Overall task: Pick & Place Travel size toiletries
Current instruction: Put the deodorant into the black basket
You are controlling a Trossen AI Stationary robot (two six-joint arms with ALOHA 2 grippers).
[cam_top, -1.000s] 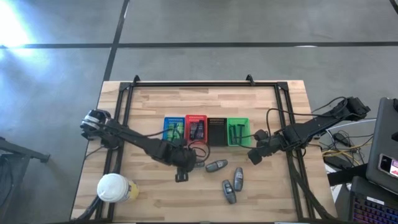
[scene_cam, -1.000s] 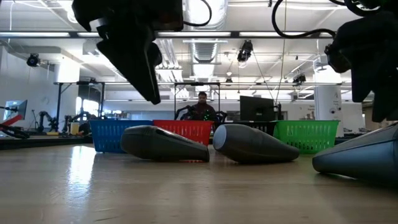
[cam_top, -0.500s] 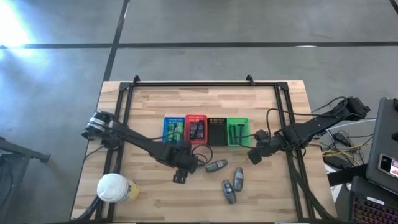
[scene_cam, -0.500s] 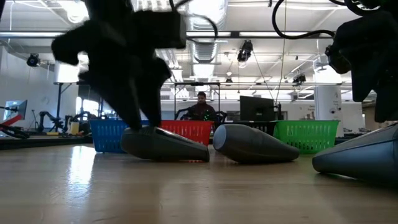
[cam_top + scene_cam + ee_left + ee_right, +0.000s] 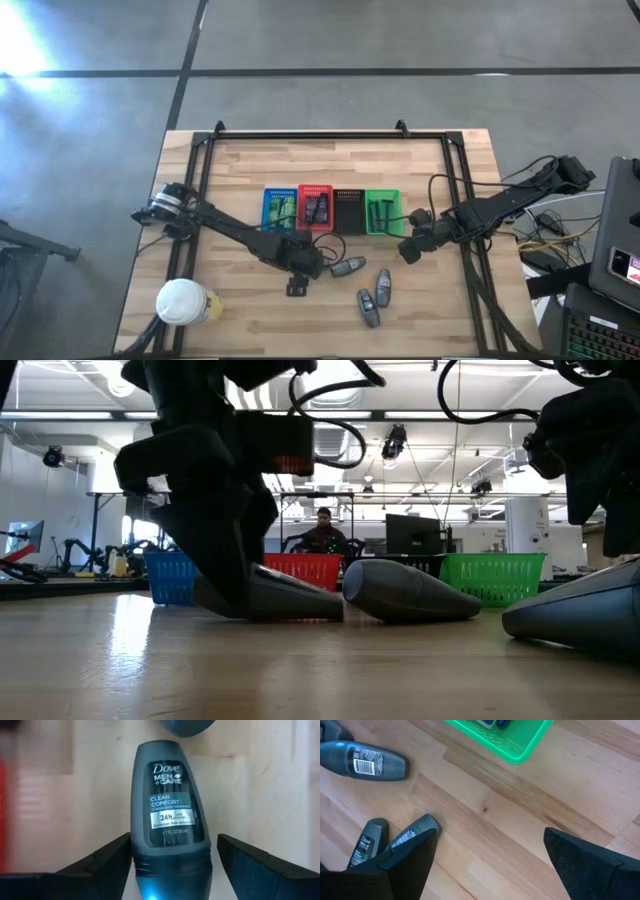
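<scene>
Left end effector point(image 5: 297, 283): mine, down at table level with its fingers spread wide on either side of a grey deodorant bottle point(image 5: 169, 815); not yet closed on it.
Deodorant bottle: lying flat on the table point(image 5: 240, 320), label up, between my two fingers point(image 5: 100, 862); in the high view it lies just in front of the baskets, near the middle of the table.
Step in hand: I judge this to be the reach for a pick; the fingers straddle the bottle and the squeeze is still to come.
Next move: close evenly on the bottle's sides, then lift straight up; the rounded body could roll or slip if I pinch off-centre.
Other grey bottles: three more point(image 5: 372, 297) lie loose on the table, close together, to the right of the one I am over.
Right end effector point(image 5: 412, 250): open and holding nothing, waiting above the table just beside the green basket point(image 5: 382, 212).
Baskets: a row of blue point(image 5: 278, 207), red point(image 5: 315, 206), black point(image 5: 348, 209) and green, farther back; some already hold small items, though I cannot tell which.
White-lidded cup point(image 5: 183, 301): near the table's front left corner, well apart from the work.
Person point(image 5: 323, 536): far behind the table, in the room.
</scene>
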